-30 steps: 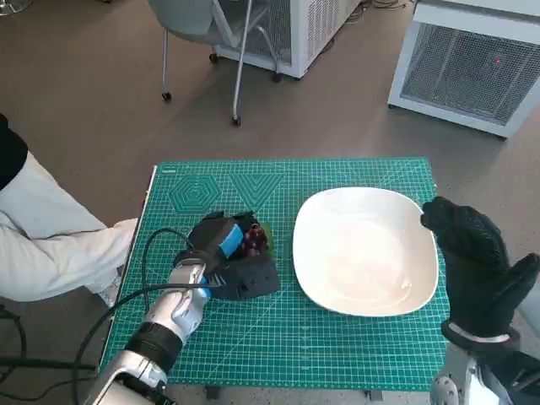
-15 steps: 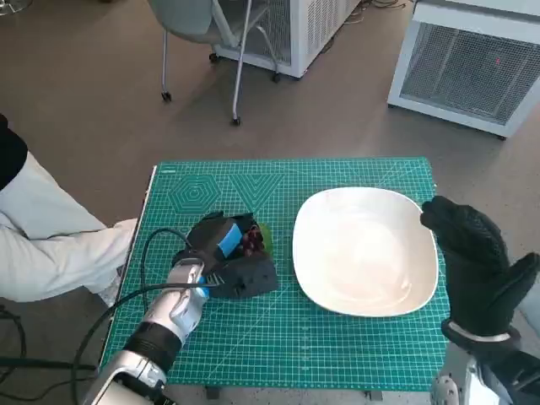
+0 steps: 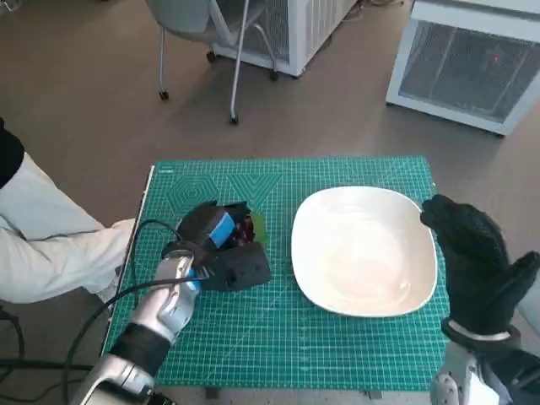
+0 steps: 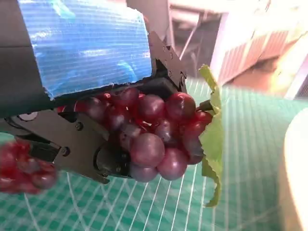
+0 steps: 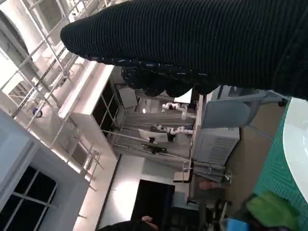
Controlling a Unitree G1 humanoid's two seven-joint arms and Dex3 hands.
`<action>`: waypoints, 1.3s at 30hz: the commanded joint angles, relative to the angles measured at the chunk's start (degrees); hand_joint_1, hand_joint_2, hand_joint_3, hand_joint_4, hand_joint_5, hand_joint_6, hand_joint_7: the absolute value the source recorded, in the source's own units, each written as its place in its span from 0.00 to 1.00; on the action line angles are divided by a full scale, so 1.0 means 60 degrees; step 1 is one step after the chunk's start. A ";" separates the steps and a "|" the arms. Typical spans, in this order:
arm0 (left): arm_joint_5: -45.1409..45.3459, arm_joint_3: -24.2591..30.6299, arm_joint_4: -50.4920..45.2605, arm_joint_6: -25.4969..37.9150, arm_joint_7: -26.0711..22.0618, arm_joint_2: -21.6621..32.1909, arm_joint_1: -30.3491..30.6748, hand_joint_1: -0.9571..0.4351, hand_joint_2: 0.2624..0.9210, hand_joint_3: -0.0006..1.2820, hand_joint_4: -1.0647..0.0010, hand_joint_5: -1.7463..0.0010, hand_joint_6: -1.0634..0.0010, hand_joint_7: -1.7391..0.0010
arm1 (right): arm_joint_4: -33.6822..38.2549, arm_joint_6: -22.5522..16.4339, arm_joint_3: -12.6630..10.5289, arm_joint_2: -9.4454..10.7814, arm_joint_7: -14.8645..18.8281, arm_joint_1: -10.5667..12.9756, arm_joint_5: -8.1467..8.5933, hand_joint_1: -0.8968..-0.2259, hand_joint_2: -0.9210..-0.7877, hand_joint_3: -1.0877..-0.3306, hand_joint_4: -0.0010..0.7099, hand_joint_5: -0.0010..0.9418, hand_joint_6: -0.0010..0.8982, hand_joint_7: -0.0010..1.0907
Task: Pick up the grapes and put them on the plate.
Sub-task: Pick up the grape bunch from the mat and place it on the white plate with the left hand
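From the head view I see my left hand [image 3: 221, 249] closed around the grapes [image 3: 243, 229] on the green cutting mat [image 3: 287, 354] that covers the counter, on its left half. The dark red fruit and a bit of green leaf [image 3: 257, 226] show just past the blue tape, on the far right side of the hand. I cannot tell from here whether the bunch touches the mat. The white plate [image 3: 363, 250] sits on the right half of the mat, near the grapes but apart from them. My right hand [image 3: 472, 263] stands upright over the plate's right rim, gloved fingers together and holding nothing. A person's pale trouser leg lies at the left, beside the counter. Far off on the floor are a chair [image 3: 198, 25] and 2 white cabinets [image 3: 472, 59].

In the left wrist view the grapes [image 4: 156, 132] are gripped under the taped back of my left hand [image 4: 82, 96], a flat dark finger against their left side. The leaf [image 4: 211, 139] hangs at the bunch's edge. The mat [image 4: 240, 144] lies behind, and the plate's rim [image 4: 296, 173] is at the picture's edge.

In the right wrist view the glove of my right hand [image 5: 192, 43] fills the top as a dark band; the fingers hardly show. A strip of the plate [image 5: 296, 144] and mat [image 5: 276, 178] appears at 1 edge.
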 commanded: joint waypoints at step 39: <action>0.0429 0.1061 -0.4976 0.0295 -0.0512 0.0369 0.1429 0.69 1.00 0.04 0.33 0.31 0.39 0.38 | 0.0013 0.0059 -0.0012 0.0060 -0.0085 0.0207 -0.0014 0.72 0.00 0.67 0.64 0.48 0.28 0.78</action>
